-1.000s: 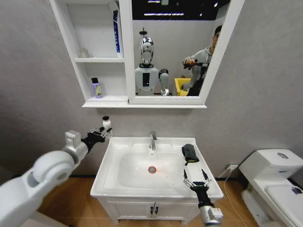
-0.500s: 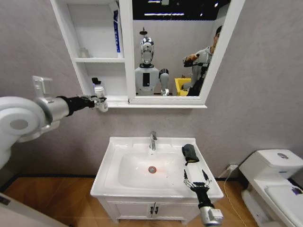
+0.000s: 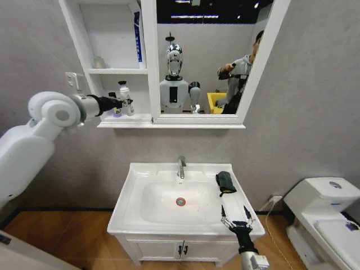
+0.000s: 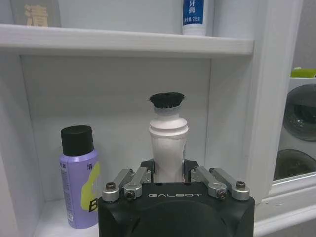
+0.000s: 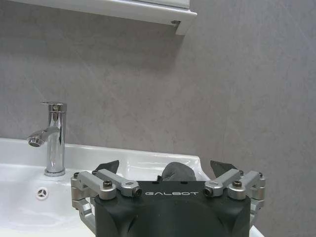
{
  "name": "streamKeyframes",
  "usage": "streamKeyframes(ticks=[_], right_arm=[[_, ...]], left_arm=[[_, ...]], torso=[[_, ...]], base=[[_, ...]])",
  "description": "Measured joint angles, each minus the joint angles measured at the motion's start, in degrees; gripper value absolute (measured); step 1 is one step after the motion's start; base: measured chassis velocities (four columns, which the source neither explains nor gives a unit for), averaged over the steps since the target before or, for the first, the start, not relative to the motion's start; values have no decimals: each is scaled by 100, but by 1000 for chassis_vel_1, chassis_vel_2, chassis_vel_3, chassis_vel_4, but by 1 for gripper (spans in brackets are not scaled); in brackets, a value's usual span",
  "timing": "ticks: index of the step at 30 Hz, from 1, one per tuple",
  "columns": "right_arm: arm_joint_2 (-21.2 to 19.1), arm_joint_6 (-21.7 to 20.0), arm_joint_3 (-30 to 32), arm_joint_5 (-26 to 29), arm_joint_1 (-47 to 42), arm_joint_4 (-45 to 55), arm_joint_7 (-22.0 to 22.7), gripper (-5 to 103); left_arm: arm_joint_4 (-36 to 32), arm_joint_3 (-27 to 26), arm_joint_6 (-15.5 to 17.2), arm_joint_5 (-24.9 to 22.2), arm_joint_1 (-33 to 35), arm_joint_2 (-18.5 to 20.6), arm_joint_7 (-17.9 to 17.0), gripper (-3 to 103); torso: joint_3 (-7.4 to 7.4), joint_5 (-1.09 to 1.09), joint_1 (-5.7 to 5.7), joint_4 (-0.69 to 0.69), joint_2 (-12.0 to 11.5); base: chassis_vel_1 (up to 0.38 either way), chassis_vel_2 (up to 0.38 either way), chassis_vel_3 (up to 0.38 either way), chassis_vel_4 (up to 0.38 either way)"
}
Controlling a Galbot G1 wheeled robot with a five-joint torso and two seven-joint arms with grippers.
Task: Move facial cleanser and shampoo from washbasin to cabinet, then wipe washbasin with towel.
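Grey-walled bathroom: at the cabinet bottom shelf, the left gripper clamps a white bottle beside a purple bottle; placing underway, release likely next. Right gripper, spread open, hovers at the washbasin front rim, the towel at its 12 o'clock.

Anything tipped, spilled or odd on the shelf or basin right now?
Nothing stands out. The left gripper holds the white bottle upright at the cabinet's bottom shelf, beside the standing purple bottle. The towel lies on the washbasin rim; the right gripper is open nearby.
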Motion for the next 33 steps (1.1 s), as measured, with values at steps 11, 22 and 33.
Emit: streamKeyframes(ticks=[11,22,33], right_arm=[[8,85,-6,2,-16,-100,20,100],[-7,144,28,53,-31,-163,53,100],[12,174,2,41,-86,-176,57,100]], left_arm=[[462,278,-12,277,-224,-417,62,29],[646,426,-28,499,-255,-488,151,40],[-326,-448,-387,728,946,-36,163,84]], torso=[[-1,1,-1,-1,0],[-1,-1,-1,-1,0],[-1,0,-1,1,0]], base=[[0,0,0,0],[0,0,0,0],[0,0,0,0]])
